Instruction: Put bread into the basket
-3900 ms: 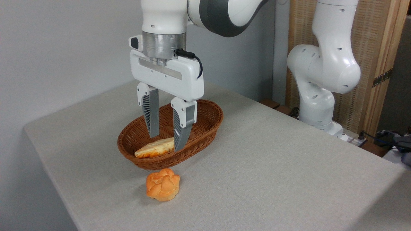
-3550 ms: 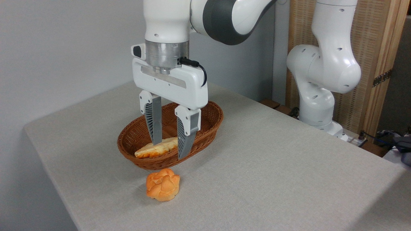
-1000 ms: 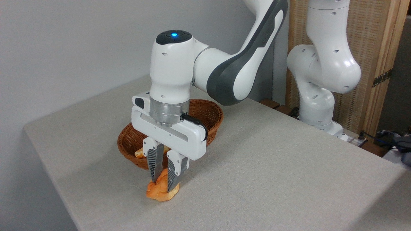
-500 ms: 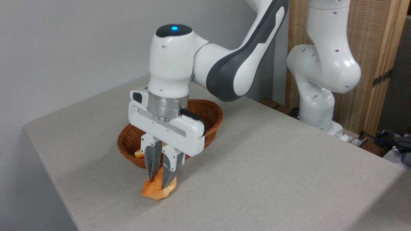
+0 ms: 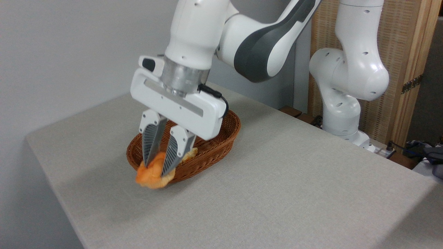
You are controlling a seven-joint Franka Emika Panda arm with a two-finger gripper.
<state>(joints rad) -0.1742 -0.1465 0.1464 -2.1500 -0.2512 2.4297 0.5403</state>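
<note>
Counter [image 5: 277, 193], grey cloth-covered, extends below and around the claw. Claw [image 5: 154, 172], tilted with its tips toward the left, is closed narrowly on the bun [image 5: 151, 176], which hangs between the fingers [image 5: 149, 145] clear of the counter, in front of the near rim of the basket. The bun is blurred and squeezed; its long axis and facing cannot be told. Basket [image 5: 211, 152], oval and woven, lies just behind the claw, its long axis running away to the right. Inside it, behind the right finger, a pale loaf [image 5: 191, 153] shows only in part.
</note>
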